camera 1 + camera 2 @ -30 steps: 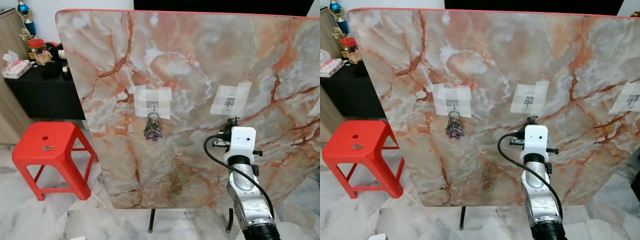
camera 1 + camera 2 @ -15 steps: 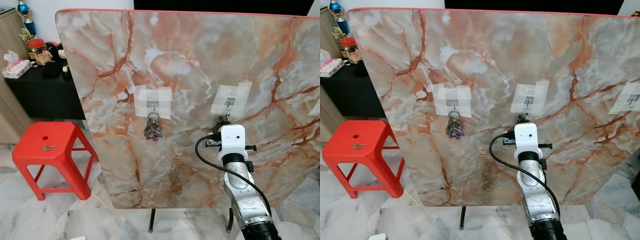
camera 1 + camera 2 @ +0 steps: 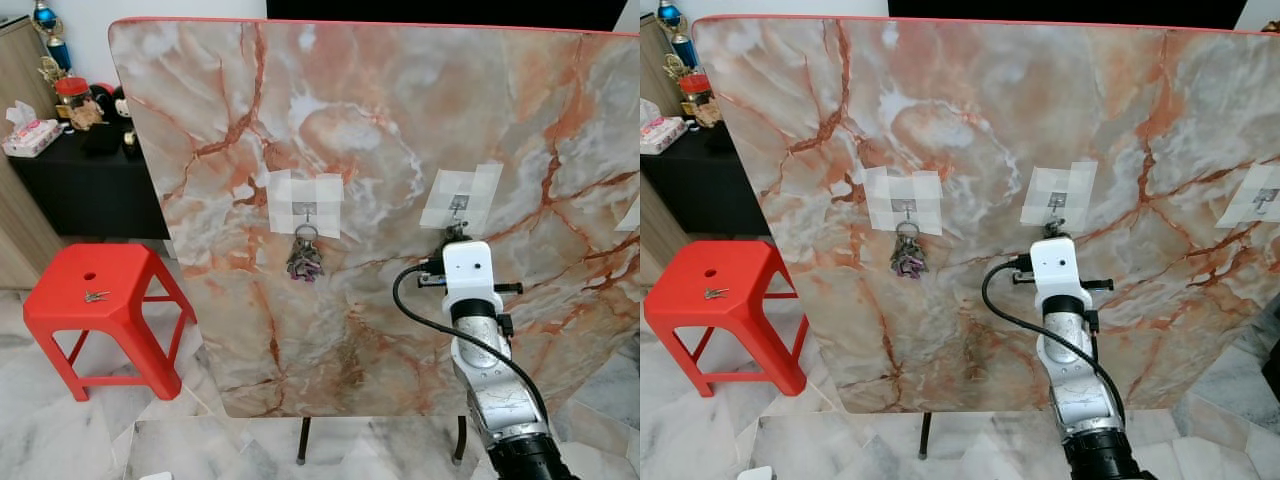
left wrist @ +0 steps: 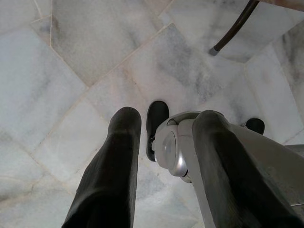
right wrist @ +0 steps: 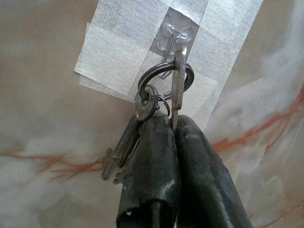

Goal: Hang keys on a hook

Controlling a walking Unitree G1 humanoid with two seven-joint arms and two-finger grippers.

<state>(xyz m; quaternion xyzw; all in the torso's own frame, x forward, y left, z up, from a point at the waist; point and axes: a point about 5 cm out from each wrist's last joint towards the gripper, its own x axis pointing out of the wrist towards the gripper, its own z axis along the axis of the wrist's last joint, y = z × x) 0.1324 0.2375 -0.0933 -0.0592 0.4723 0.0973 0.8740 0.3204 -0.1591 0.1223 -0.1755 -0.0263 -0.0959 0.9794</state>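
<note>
Up at the marble board (image 3: 380, 120), the right end effector (image 5: 173, 124) is clamped on the keys (image 5: 142, 118), their ring over the taped hook (image 5: 172, 40); the left end effector (image 4: 164, 137) hangs with fingers apart

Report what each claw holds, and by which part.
Right claw pinches the keys by one flat key blade below the ring. Left claw holds nothing.

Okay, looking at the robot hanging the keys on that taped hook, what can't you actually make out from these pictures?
- Right wrist view: whether the key ring is over the hook tip; a flat key blade covers it.
- Eye views: right tool fingers, hidden behind its white wrist housing.
- Eye views: keys on the red stool, too small to count.
- Third hook, cut by the right edge in the left eye view.
</note>
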